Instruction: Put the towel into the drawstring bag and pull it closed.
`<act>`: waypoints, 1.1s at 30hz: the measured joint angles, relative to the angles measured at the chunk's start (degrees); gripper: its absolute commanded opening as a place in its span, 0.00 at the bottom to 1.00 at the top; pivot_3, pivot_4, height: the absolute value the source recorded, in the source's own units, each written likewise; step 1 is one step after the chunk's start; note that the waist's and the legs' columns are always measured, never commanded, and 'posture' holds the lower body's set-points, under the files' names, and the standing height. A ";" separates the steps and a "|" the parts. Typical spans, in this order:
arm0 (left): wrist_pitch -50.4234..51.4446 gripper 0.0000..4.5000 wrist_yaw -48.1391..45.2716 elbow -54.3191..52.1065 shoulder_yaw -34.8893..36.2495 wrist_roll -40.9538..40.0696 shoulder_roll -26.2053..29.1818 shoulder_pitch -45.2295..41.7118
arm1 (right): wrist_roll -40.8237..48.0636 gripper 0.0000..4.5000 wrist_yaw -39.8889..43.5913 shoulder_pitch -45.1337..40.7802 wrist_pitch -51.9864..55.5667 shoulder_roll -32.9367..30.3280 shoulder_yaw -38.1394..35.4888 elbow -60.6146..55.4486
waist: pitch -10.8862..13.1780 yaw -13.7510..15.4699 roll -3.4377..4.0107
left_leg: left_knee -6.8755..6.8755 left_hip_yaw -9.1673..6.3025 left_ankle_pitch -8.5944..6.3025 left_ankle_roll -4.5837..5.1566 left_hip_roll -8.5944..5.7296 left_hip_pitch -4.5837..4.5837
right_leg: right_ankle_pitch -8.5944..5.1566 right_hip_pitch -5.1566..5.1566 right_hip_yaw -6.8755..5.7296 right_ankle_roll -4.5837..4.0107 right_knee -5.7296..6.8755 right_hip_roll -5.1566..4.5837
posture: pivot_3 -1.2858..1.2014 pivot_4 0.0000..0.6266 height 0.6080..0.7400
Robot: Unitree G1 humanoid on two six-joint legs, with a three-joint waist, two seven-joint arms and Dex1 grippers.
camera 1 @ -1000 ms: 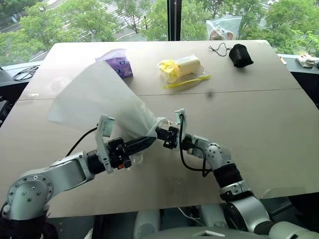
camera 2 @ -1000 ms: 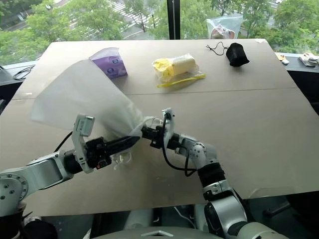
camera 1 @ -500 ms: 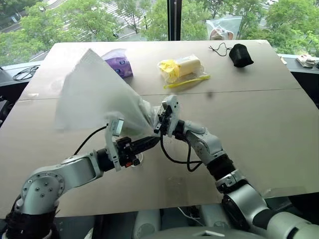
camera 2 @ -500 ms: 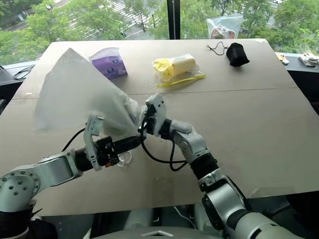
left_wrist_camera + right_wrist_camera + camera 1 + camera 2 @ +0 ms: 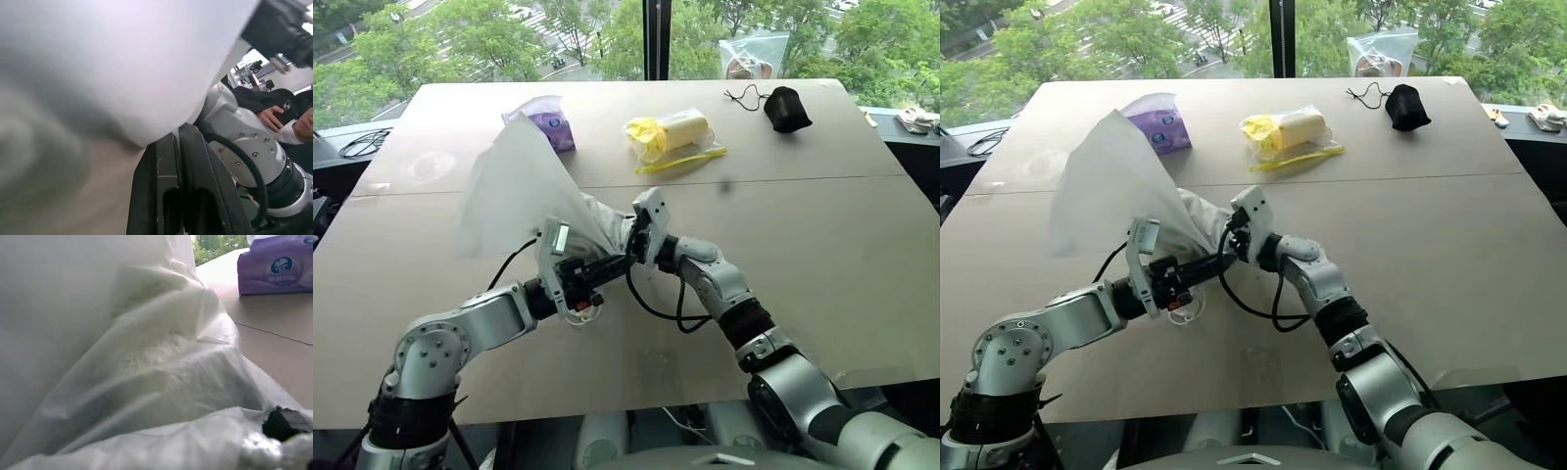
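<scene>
The drawstring bag is a translucent white sack held up off the table, its body slanting up to the left and its gathered mouth low between my two hands. Through the fabric the towel shows as a pale fluffy lump near the mouth. My left gripper is shut on the bag's gathered mouth, its black fingers pressed together. White cord loops hang below it. My right gripper is right against the mouth from the other side, with the fabric covering its tips.
On the far half of the table are a purple tissue pack, a yellow item in clear wrap and a small black pouch. A clear bag sits by the window. A person sits behind me.
The bag has swung to the right and stands steeper. My right hand has rolled over and shifted against the mouth. My left gripper has pushed forward under it.
</scene>
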 measured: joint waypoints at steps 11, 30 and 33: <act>-2.17 0.00 -8.63 12.40 4.64 9.62 5.01 -9.66 | 1.22 1.00 1.77 9.64 9.43 -8.20 -0.51 -15.20 | 0.02 -0.40 -0.01 | 0.18 0.03 0.00 0.01 -0.03 0.03 | -0.08 0.04 -0.02 0.16 0.02 0.12 | 0.52 0.24 1.00; -8.15 0.00 -26.09 20.16 0.55 34.21 7.41 -19.79 | -8.18 1.00 -0.59 10.93 11.40 -20.55 4.27 -31.39 | 0.06 -1.31 0.00 | 0.15 0.03 0.01 -0.02 -0.02 0.07 | -0.12 -0.05 -0.01 0.18 0.26 0.14 | 0.52 0.24 1.00; -10.16 0.00 -29.33 21.46 -0.15 37.51 8.52 -19.75 | -11.68 1.00 -4.30 4.83 9.63 -20.24 2.69 -22.14 | 0.06 -1.38 0.00 | 0.18 0.10 0.05 -0.08 -0.05 0.08 | -0.12 -0.10 0.07 0.18 0.38 0.12 | 0.52 0.24 1.00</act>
